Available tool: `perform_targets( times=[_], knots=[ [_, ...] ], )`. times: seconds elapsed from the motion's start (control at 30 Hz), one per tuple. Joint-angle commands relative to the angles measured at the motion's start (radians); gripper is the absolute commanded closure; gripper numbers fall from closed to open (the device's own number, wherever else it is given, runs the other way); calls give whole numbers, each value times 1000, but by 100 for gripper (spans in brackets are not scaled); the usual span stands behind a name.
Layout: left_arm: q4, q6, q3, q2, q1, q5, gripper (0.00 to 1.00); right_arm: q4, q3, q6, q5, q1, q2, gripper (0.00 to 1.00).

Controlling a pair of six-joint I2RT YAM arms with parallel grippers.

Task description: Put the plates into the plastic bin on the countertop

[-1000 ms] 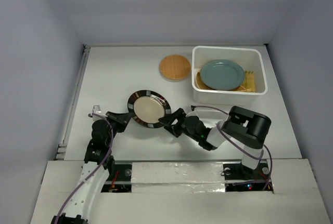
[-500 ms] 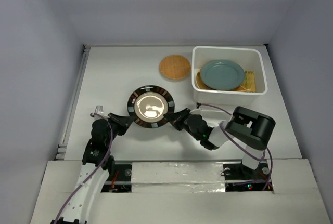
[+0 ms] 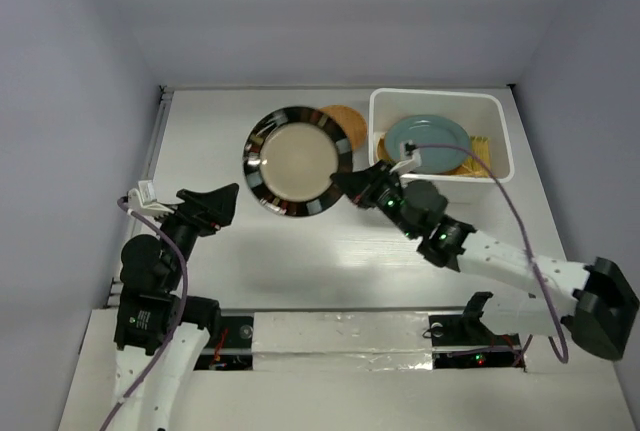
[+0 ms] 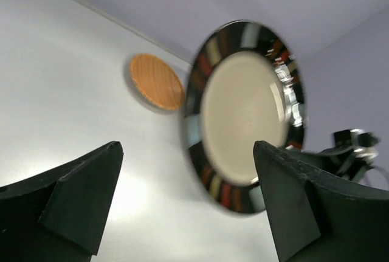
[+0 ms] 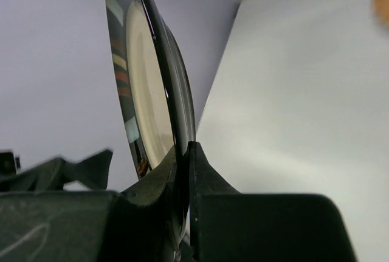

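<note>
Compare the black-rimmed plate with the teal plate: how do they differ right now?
The black-rimmed plate is held above the countertop, its rim pinched by the right gripper; the teal plate lies inside the plastic bin. The black-rimmed plate has a cream centre and dark patterned rim; the teal plate is one plain colour. Both are round.

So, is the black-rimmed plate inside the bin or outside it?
Outside. The right fingers pinch the plate by its rim, in the air, left of the bin.
</note>
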Motion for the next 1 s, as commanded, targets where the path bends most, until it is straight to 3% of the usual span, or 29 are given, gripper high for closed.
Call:
perform_targets(
  times=[0.0, 0.2, 0.33, 0.4, 0.5, 0.6, 0.67, 0.73, 0.9, 0.97],
  knots=[
    [7, 115, 27, 22, -1, -10, 11, -30, 105, -123, 20, -156, -138, 100],
    [48, 177, 7, 82, -10, 67, 11, -228, 194, -197, -161, -513, -232, 100],
    [125, 143, -54, 137, -10, 125, 18, -286, 211, -226, -244, -696, -225, 100],
    [168, 115, -70, 168, -10, 148, 35, -297, 213, -228, -323, -797, -191, 100],
    [223, 86, -102, 197, -10, 168, 48, -296, 217, -222, -426, -898, -119, 100],
    [289, 69, -134, 234, -10, 188, 60, -291, 208, -214, -474, -943, -74, 100],
    [371, 31, -169, 280, -20, 216, 74, -303, 208, -222, -476, -957, -44, 100],
    [428, 5, -197, 323, -41, 225, 77, -309, 205, -225, -480, -980, -16, 100],
    [553, -9, -183, 531, -174, 93, 78, -346, 219, -243, -497, -1002, 52, 100],
    [597, -15, -151, 629, -233, 61, 75, -363, 225, -249, -487, -1002, 78, 95]
  ],
)
